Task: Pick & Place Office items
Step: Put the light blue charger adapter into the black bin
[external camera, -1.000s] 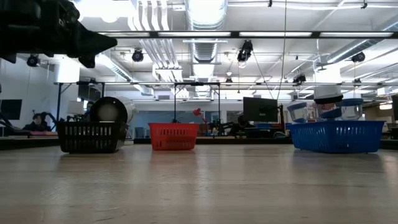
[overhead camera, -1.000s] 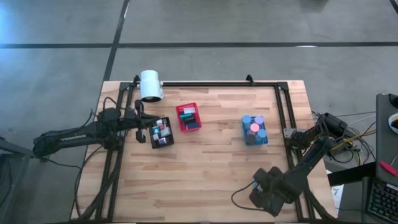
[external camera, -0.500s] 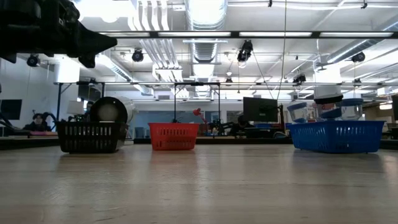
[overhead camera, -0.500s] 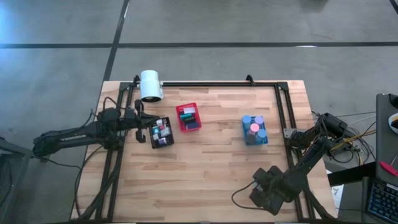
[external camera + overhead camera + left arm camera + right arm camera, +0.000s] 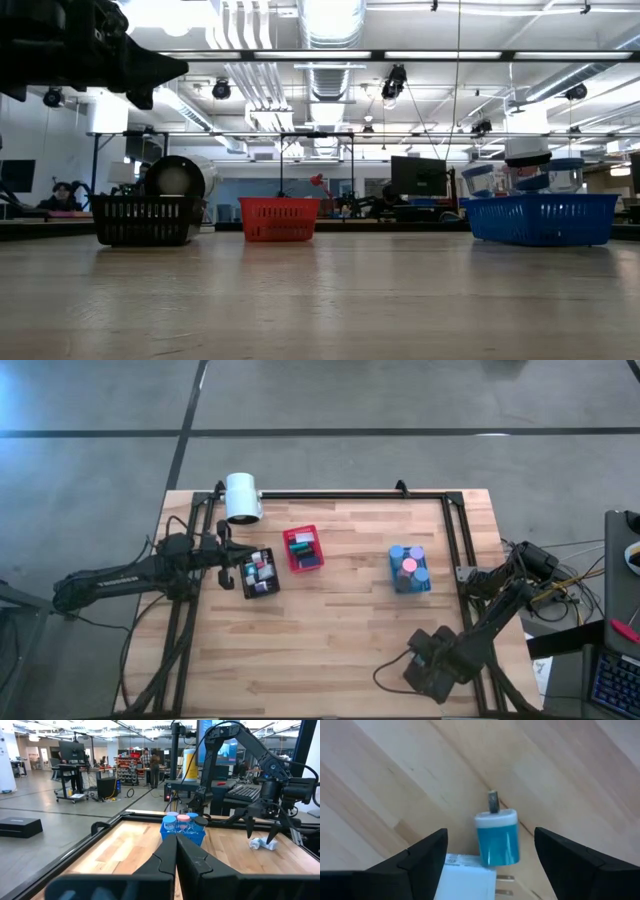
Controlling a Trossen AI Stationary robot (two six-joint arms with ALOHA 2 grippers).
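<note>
A teal plug adapter [image 5: 497, 837] lies on its side on the table near the front right, one metal prong [image 5: 493, 801] sticking out. A white adapter [image 5: 465, 881] lies right beside it. My right gripper [image 5: 491, 834] points down over them, open, one finger on either side of the teal adapter without touching it; the left wrist view shows it [image 5: 260, 829] hovering just above the pieces [image 5: 262, 843]. My left gripper [image 5: 176, 855] is shut and empty, held level next to the black bin [image 5: 260, 573].
A black bin, a red bin [image 5: 304, 549] and a blue bin [image 5: 408, 568] stand in a row across the table's middle, each with small pieces inside. A big white cylinder [image 5: 242, 497] sits at the far left corner. Bare wood lies between the bins and the near edge.
</note>
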